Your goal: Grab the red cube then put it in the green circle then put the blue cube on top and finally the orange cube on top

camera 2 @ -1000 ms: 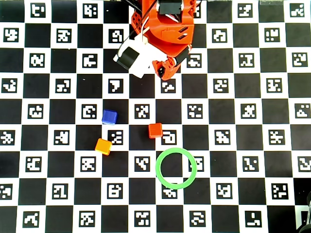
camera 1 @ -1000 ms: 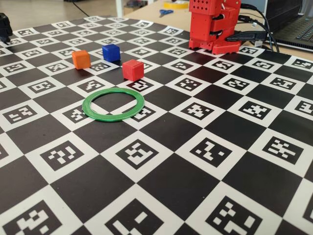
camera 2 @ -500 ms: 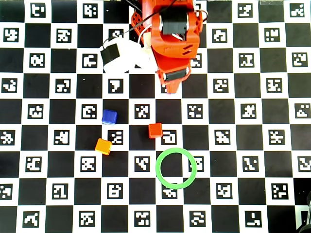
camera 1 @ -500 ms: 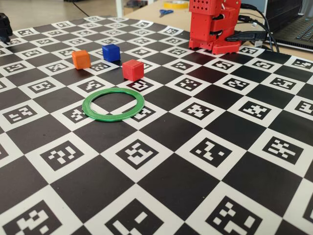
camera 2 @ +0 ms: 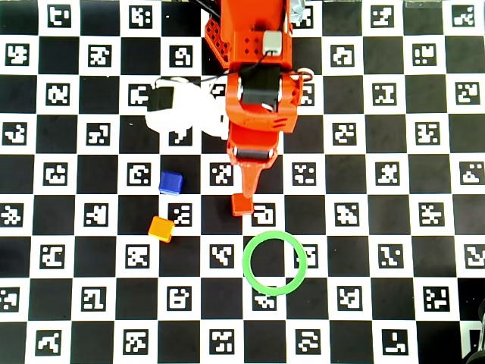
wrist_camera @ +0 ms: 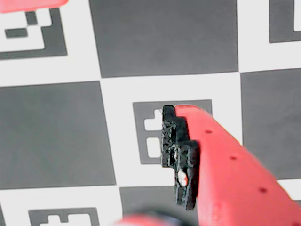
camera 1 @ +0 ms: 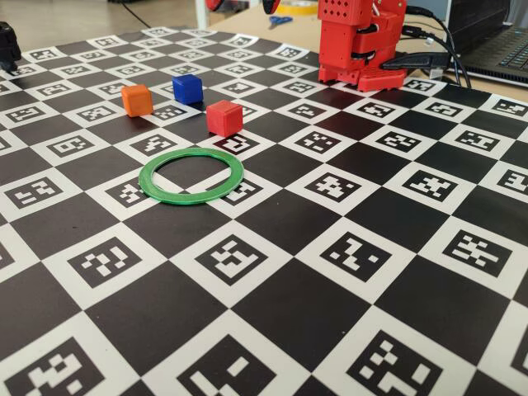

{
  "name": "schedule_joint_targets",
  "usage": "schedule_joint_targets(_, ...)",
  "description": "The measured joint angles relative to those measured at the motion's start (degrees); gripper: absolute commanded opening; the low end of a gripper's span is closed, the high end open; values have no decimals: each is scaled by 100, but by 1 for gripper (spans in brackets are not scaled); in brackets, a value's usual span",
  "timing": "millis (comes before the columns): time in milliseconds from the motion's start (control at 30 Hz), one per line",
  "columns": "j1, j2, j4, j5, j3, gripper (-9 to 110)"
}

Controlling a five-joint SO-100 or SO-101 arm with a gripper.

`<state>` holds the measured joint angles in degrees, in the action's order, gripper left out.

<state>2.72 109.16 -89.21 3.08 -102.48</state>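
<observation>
Checkerboard mat (camera 1: 272, 219) of black squares and white squares with printed black fiducial markers covers the table in both fixed and overhead views; no readable text or brand anywhere. Beyond the mat's far edge in the fixed view: wooden tabletop, blue-handled scissors (camera 1: 279, 20), a yellow tape roll (camera 1: 299, 7), a laptop (camera 1: 502, 49) at right with black cables (camera 1: 429, 45) running to the red arm base (camera 1: 361, 45). Red cube (camera 1: 223, 117) sits on the mat just beyond the green circle (camera 1: 191, 178), apart from it; the ring is flat and holds nothing. Blue cube (camera 1: 187, 88) and orange cube (camera 1: 137, 100) are further back and left in the fixed view, near each other, not touching. Overhead view: arm (camera 2: 258, 91) stretches down the frame from the top edge, tool (camera 2: 244, 199) tip just reaching the red cube's top edge, so most of the cube shows there, just above the green circle (camera 2: 274, 263); blue cube (camera 2: 171, 182) and orange cube (camera 2: 161, 228) sit to the left, clear of the arm. Wrist view: one red finger with a black pad (wrist_camera: 181, 155) over a marker square, blurred red edge at top left. Tool opening: cannot tell, second finger isn't clearly visible.
</observation>
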Motion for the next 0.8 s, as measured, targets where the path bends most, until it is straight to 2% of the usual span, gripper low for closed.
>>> schedule_joint_targets(333,-79,-580,844,132,-176,45)
schedule_joint_targets(800,-70,-1072,2329,-290,-1274,45)
